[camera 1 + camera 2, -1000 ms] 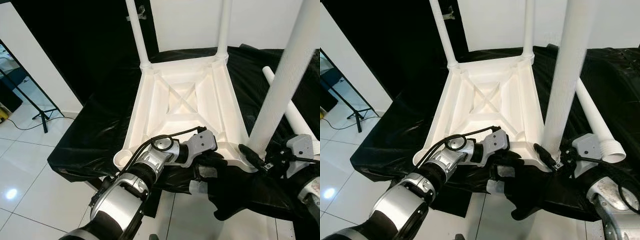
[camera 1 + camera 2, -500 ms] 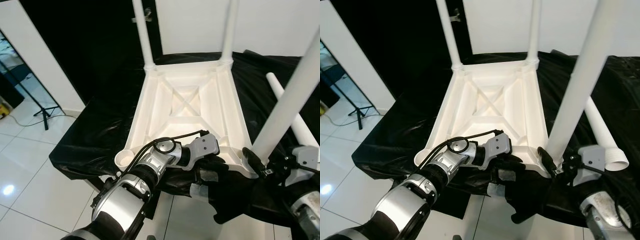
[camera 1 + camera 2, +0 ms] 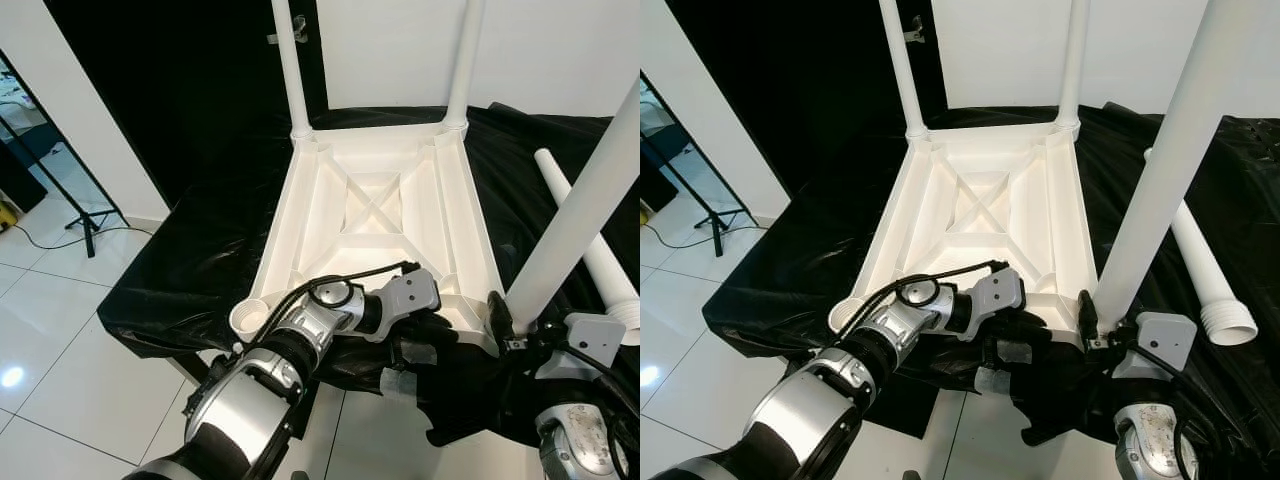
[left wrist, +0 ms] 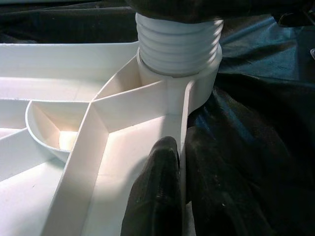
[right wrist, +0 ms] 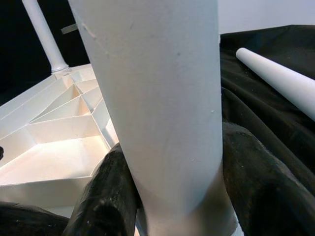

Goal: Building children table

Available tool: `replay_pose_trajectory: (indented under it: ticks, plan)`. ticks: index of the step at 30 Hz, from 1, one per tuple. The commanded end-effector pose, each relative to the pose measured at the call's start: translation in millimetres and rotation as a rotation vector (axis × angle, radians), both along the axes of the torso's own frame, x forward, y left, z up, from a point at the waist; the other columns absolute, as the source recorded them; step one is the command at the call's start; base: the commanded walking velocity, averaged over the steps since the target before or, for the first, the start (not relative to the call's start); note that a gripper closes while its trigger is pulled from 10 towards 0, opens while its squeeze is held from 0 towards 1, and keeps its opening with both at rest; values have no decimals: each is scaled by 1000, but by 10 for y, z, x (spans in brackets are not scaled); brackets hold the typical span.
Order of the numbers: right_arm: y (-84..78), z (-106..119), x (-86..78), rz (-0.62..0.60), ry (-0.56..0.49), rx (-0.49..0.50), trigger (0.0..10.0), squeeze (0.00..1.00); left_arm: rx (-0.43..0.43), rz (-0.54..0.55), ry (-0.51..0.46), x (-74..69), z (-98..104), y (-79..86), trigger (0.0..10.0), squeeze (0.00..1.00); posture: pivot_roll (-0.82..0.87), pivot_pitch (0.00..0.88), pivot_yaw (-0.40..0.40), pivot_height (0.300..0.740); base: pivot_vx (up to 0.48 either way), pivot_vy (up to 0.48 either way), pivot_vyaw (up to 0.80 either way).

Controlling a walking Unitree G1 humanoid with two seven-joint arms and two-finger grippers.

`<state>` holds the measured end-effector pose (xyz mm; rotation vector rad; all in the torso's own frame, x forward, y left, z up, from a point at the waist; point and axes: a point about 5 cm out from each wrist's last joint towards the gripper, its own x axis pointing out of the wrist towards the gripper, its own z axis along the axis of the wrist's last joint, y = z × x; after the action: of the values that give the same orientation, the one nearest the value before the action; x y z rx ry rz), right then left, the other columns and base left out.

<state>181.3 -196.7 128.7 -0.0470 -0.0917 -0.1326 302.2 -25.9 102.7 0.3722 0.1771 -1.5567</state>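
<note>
Gripping the upright leg (image 3: 1160,170) at its base, the right gripper (image 3: 1092,322) has its fingers clamped at the tabletop's (image 3: 375,215) 5 o'clock corner; left gripper (image 4: 179,191) pinches the rim.

Bright, sharp — floor glare, wrist close-ups soft

The upturned tabletop (image 3: 375,215) and its legs (image 3: 1160,170) look like matt white moulded plastic, the leg's threaded end (image 4: 178,42) ridged. A glossy, crinkled black cloth (image 3: 185,270) covers the bench, and the floor tiles (image 3: 60,360) at 8 o'clock shine white.
</note>
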Motion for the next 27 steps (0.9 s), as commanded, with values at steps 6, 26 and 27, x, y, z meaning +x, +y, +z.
replay_pose_trajectory:
  ticks: [6,26,27]
  plan:
    - [-103,-110,3,70,54,33,10000,1000,46,236,50,87,-238,259,10000,0,50,0,92,740,0,0,0]
    - [-292,242,322,449,-16,-225,2980,0,43,239,47,75,-250,243,10000,0,56,0,77,740,0,0,0]
    - [-302,229,325,458,-5,-221,0,0,42,240,46,79,-246,244,10000,0,57,0,77,740,0,0,0]
